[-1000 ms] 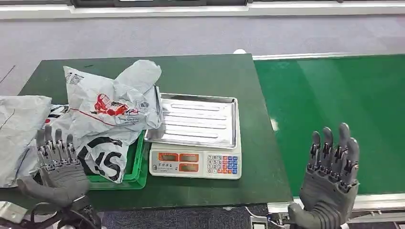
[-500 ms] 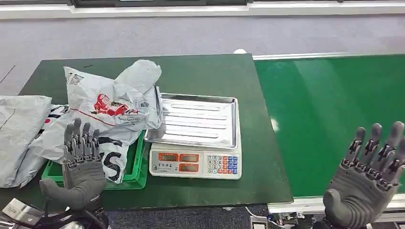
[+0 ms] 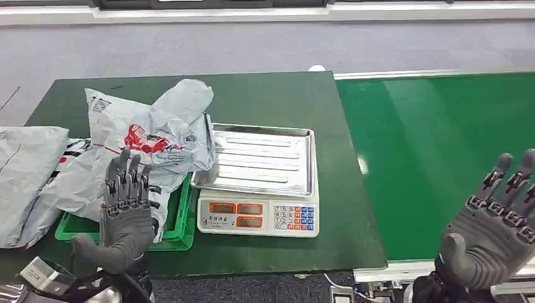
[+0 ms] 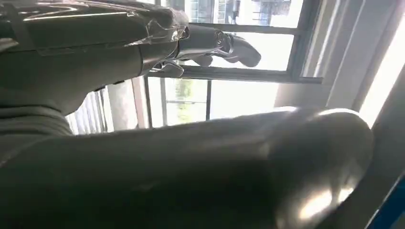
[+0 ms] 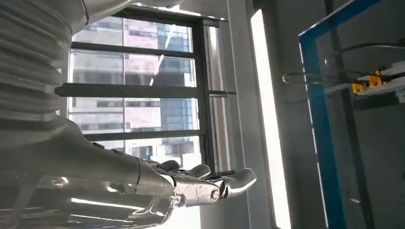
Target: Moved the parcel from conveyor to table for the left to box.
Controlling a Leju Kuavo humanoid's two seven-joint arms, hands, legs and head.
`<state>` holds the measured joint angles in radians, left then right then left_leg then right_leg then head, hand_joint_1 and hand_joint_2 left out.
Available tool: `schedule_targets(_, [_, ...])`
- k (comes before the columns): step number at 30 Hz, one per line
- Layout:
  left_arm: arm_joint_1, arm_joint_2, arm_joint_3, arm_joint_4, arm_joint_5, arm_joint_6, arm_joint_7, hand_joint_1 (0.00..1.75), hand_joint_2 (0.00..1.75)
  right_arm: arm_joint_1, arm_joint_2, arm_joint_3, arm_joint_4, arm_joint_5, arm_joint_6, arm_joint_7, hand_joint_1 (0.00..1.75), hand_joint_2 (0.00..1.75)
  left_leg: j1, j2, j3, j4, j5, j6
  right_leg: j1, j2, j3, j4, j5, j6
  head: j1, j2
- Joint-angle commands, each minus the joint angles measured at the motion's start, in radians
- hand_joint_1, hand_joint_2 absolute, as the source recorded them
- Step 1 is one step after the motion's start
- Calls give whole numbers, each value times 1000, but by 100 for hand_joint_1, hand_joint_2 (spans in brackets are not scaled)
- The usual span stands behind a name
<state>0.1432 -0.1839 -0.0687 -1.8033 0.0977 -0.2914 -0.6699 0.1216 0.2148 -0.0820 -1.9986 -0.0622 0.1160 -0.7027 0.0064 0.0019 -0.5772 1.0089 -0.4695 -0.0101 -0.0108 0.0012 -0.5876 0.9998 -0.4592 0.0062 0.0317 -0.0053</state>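
Take the scale (image 3: 257,183) as your landmark: your left hand (image 3: 126,211) hovers just to its left, raised over the front edge of the green crate (image 3: 173,228), fingers straight and apart with nothing in them. Your right hand (image 3: 495,224) is well to the right of the scale, lifted above the near edge of the green conveyor (image 3: 441,145), also spread and holding nothing. No parcel lies on the visible stretch of belt; the grey parcels (image 3: 148,139) are heaped in and over the crate, left of the scale on the dark tabletop (image 3: 271,95). From this, the step in hand looks like waiting for or reaching toward the next parcel, so keep the right palm open and low over the belt and come in flat under the bag rather than pinching a loose fold. Keep the left hand off the pile until the bag is set down. One bag shows a red printed logo and another large black letters, but neither reads clearly; the scale's keypad is too small to read.
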Motion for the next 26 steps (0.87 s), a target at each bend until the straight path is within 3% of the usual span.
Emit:
schedule_targets(1, [-13, 6, 10, -12, 7, -16, 11, 0, 0, -60, 12, -22, -31, -17, 23, 5, 0, 175, 0, 0, 0, -1, 0, 0, 0, 0, 0, -1, 0, 0, 0, 0])
schedule_targets(5, [-24, 11, 10, -25, 20, -13, -8, 0, 0, -39, 46, -88, -93, -28, 82, 5, 0, 175, 0, -2, 1, -2, 1, 0, 0, -2, 2, -2, 0, -1, 0, 0])
schedule_targets(14, [-3, 14, 22, -60, 52, -17, -12, 0, 0, -45, 45, -105, -89, -35, 103, 5, 0, 175, 0, 0, 1, -1, 0, 0, 0, -1, 1, -1, 0, 0, 0, 0])
schedule_targets(18, [-10, 9, 9, -94, 34, -44, -12, 0, 0, -8, 55, -178, -179, -24, 138, 5, 0, 175, 0, -2, 0, -1, 0, 0, 0, -2, 1, -1, 0, 0, 0, 0])
schedule_targets(22, [-92, 23, -18, 21, 99, -144, -12, 0, 0, 41, 134, -361, -283, -20, 230, 5, 0, 175, 0, -8, 1, -1, 1, 0, 0, -9, 3, -2, -2, 0, 0, 0])
schedule_targets(26, [-172, 6, 2, 95, 100, -163, -12, 0, 0, 34, 134, -349, -269, 14, 170, 5, 0, 175, 0, -7, 1, -2, 1, 0, 1, -7, 3, -2, -1, 0, 0, 0])
